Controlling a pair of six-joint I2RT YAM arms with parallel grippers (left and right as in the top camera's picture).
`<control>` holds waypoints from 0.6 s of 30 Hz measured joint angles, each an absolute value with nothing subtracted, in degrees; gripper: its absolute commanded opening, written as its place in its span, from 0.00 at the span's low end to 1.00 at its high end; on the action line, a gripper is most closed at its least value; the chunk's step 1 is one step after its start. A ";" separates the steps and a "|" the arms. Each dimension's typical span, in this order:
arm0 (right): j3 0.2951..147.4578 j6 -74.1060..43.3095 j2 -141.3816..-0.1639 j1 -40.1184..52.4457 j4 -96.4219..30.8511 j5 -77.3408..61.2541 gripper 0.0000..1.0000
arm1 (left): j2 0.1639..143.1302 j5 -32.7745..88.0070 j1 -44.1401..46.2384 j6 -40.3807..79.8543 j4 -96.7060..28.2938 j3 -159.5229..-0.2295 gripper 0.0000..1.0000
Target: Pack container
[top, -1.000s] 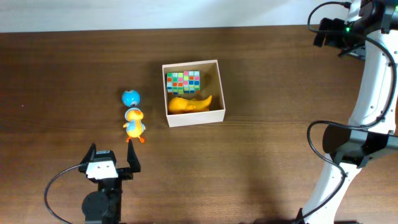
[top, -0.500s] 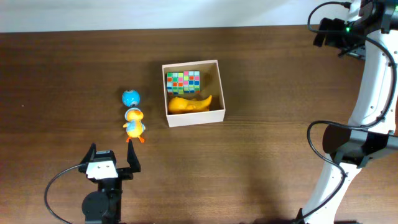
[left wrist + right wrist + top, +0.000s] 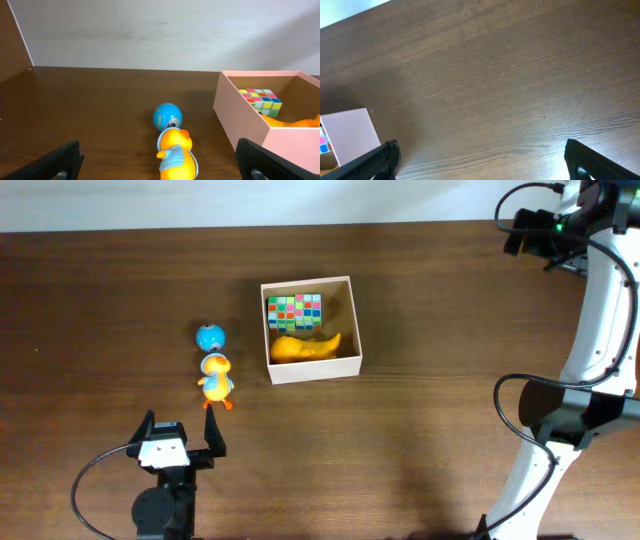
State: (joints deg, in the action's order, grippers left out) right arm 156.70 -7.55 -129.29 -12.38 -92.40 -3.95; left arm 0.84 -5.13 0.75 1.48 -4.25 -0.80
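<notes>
The white container [image 3: 315,368] sits mid-table with a multicoloured cube [image 3: 295,309] and an orange toy [image 3: 305,347] inside. To its left on the table lie a blue ball [image 3: 210,337] and an orange duck with blue trim [image 3: 216,379]. My left gripper [image 3: 180,423] is open and empty, just in front of the duck. In the left wrist view the duck [image 3: 175,152] stands between the open fingers [image 3: 65,160], with the ball [image 3: 167,116] behind it and the container [image 3: 240,120] to the right. My right gripper [image 3: 530,228] is open and empty, raised at the far right.
The right arm's white links [image 3: 600,330] run down the table's right side. The right wrist view shows bare brown tabletop [image 3: 495,75] and a corner of the container [image 3: 350,135] at lower left. A pale wall [image 3: 160,30] lies beyond the table's back edge.
</notes>
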 measured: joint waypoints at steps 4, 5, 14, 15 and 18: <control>156.70 -7.57 -129.29 -12.38 -92.40 -3.95 0.99 | 0.84 -5.10 0.75 1.48 -4.10 -0.80 0.99; 156.70 -7.60 -129.29 -12.38 -92.40 -3.95 0.99 | 0.84 -5.13 0.75 1.48 -3.90 -0.80 0.99; 156.70 -7.55 -129.29 -12.38 -92.40 -3.95 0.99 | 0.84 -5.13 0.75 1.45 -4.16 -0.80 0.99; 156.70 -7.55 -129.29 -12.38 -92.42 -3.95 0.99 | 0.84 -5.13 0.75 1.43 -4.08 -0.80 0.99; 156.70 -7.57 -129.29 -12.38 -92.40 -3.95 0.99 | 0.84 -5.13 0.75 1.43 -3.84 -0.80 0.99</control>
